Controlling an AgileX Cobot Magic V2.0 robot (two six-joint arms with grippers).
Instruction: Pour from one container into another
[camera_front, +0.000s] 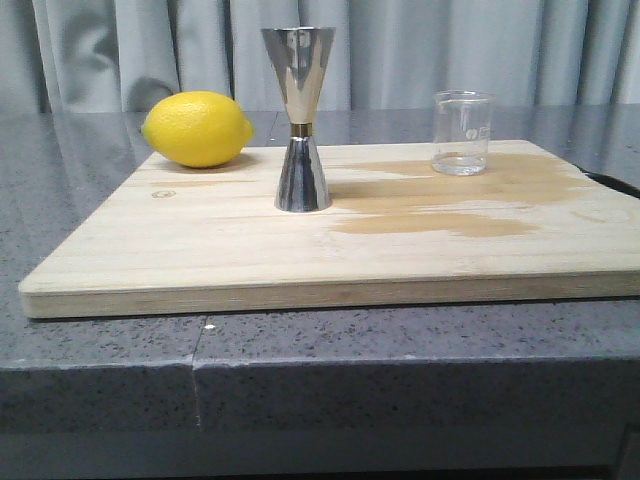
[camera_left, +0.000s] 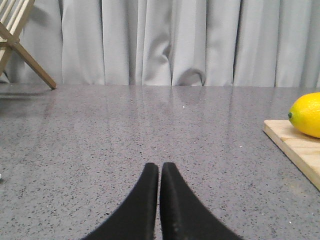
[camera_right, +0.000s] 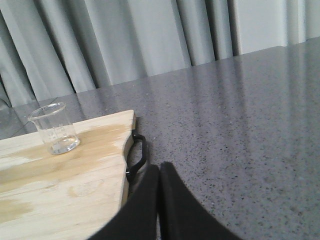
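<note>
Closest to the front camera, the grey speckled counter is being shown carrying a pale wooden cutting board, which is lying flat with darker wet-looking stains across its right half. On the board, the steel jigger is being seen standing upright near the middle, its narrow waist ringed by a thin gold band. Just behind and to its left, a yellow lemon is resting on the board's far edge. The glass beaker is standing upright well apart from the jigger, toward the board's far right corner, with faint white marks on its wall.

No gripper is being shown in the front view. The left gripper is being held low over bare counter with its black fingers pressed together, the lemon and board corner lying off to one side ahead of it. The right gripper is likewise being held with fingers pressed together, beside the board's black handle, with the beaker standing ahead of it on the board, untouched.
</note>
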